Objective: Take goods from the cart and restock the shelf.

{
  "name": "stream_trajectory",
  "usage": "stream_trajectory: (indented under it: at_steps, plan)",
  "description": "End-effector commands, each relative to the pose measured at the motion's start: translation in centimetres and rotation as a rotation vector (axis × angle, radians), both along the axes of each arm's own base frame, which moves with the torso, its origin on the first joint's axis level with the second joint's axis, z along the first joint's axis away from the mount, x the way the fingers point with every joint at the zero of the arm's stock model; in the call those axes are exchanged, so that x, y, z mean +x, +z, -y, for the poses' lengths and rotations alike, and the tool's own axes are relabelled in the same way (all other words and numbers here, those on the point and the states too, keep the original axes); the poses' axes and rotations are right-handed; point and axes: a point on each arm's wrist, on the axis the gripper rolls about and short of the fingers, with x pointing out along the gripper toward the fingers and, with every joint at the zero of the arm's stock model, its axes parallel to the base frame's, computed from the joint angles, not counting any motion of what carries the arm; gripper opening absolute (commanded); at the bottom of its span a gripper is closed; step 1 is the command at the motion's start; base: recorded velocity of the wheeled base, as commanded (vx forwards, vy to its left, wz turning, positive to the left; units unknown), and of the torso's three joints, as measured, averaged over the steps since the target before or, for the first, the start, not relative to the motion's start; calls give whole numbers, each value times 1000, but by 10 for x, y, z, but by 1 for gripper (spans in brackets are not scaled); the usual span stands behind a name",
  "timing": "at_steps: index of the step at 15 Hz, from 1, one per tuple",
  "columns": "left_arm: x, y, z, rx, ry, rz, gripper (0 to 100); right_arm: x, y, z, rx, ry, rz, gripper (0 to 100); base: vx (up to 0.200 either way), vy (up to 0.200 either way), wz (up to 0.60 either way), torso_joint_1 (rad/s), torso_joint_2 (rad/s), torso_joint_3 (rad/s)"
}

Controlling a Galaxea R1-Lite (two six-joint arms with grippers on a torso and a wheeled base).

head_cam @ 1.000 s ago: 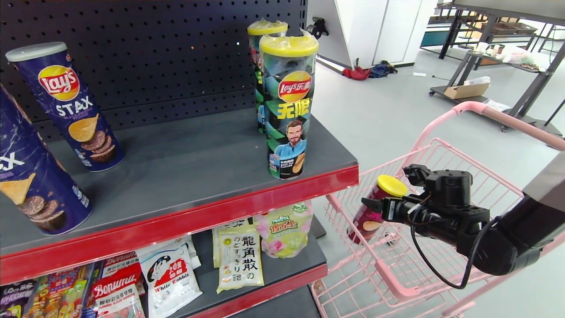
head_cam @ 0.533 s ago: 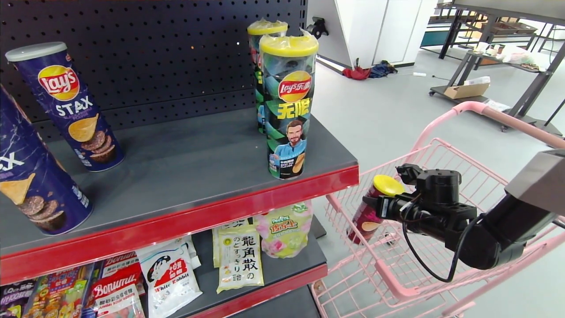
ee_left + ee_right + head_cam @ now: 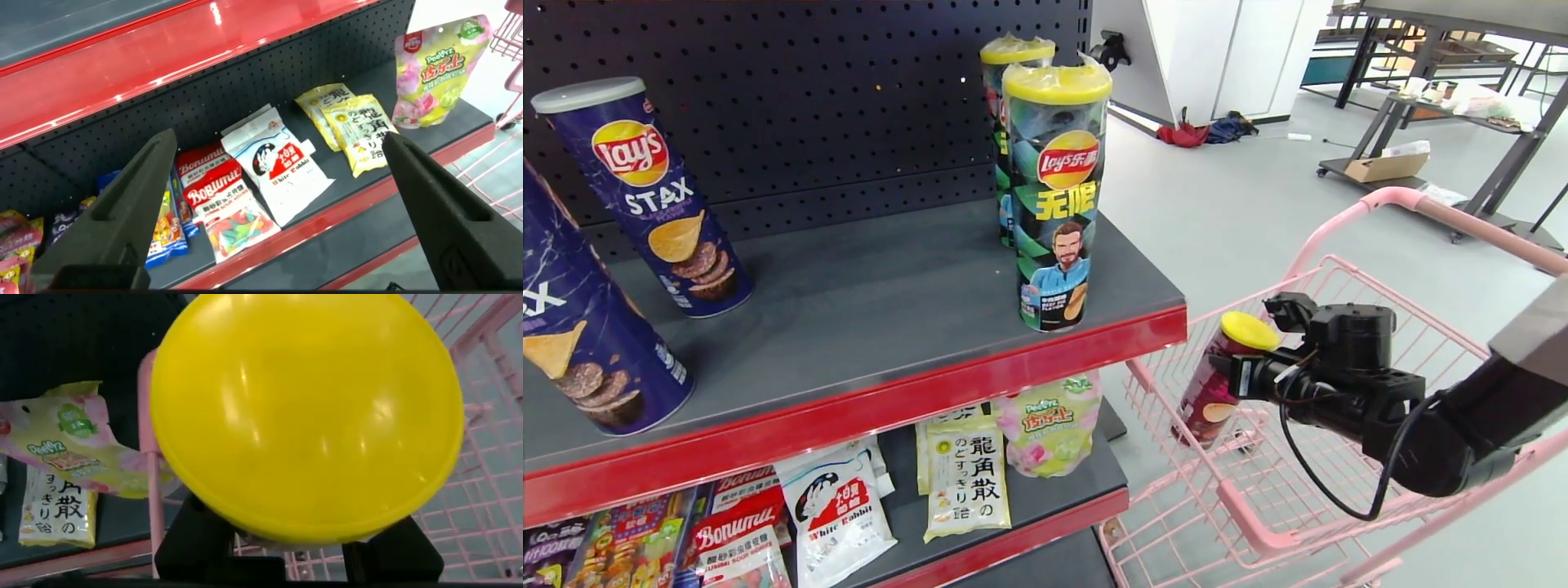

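My right gripper (image 3: 1232, 369) is shut on a maroon chip can (image 3: 1215, 388) with a yellow lid (image 3: 1249, 330), holding it tilted inside the pink cart (image 3: 1347, 286), just right of the shelf's red front edge (image 3: 866, 407). In the right wrist view the yellow lid (image 3: 306, 416) sits close in front, with black fingers (image 3: 212, 547) below it. My left gripper (image 3: 278, 204) is open in front of the lower shelf of snack bags (image 3: 278, 163), nothing between its fingers.
On the grey upper shelf (image 3: 874, 302) stand two yellow-lidded cans (image 3: 1055, 196) near the right end and two dark blue cans (image 3: 645, 196) at the left, with bare room between. Snack bags (image 3: 968, 474) lie on the lower shelf. Tables stand far right.
The right gripper has lifted the maroon can a little higher and shifted slightly right inside the cart after dipping toward the shelf half a second ago. The shelf goods are unchanged.
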Motion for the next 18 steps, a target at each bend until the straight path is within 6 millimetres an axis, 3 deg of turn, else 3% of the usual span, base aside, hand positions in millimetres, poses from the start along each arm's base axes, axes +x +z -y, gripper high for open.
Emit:
stream_trajectory:
  at_steps: [1, 2, 3, 5, 6, 7, 8, 10, 11, 12, 14, 18]
  plan:
    - [0, 0, 0, 1, -2, -1, 100, -25, 87, 10, -52, 18, 174, 0, 0, 0, 0, 0, 0, 0]
    - [0, 0, 0, 0, -7, 0, 100, -38, 134, 20, -88, 4, 246, 0, 0, 0, 0, 0, 0, 0]
    - [0, 0, 0, -1, -11, 1, 100, -50, 168, 29, -110, -15, 292, 0, 0, 0, 0, 0, 0, 0]
    - [0, -1, 0, -3, -16, 0, 100, -93, 209, 39, -129, -36, 309, 0, 0, 0, 0, 0, 0, 0]
    - [0, 0, 0, -3, -16, 1, 100, -99, 211, 40, -133, -39, 305, 0, 0, 0, 0, 0, 0, 0]
    - [0, 0, 0, -3, -17, 1, 100, -159, 222, 51, -213, -97, 246, 0, 0, 0, 0, 0, 0, 0]
    - [0, 0, 0, -4, -26, 1, 100, -196, 218, 56, -239, -101, 196, 0, 0, 0, 0, 0, 0, 0]
    - [0, 0, 1, -7, -58, -3, 100, -242, 199, 63, -235, -107, 195, 0, 0, 0, 0, 0, 0, 0]
    - [0, 0, 1, -7, -60, -3, 100, -246, 196, 64, -235, -110, 199, 0, 0, 0, 0, 0, 0, 0]
    - [0, -1, 1, -7, -60, -3, 100, -278, 176, 70, -241, -145, 223, 0, 0, 0, 0, 0, 0, 0]
    - [0, -1, 1, -8, -60, -2, 100, -295, 154, 74, -278, -226, 220, 0, 0, 0, 0, 0, 0, 0]
    - [0, 0, 1, -10, -58, 0, 100, -304, 151, 75, -273, -232, 243, 0, 0, 0, 0, 0, 0, 0]
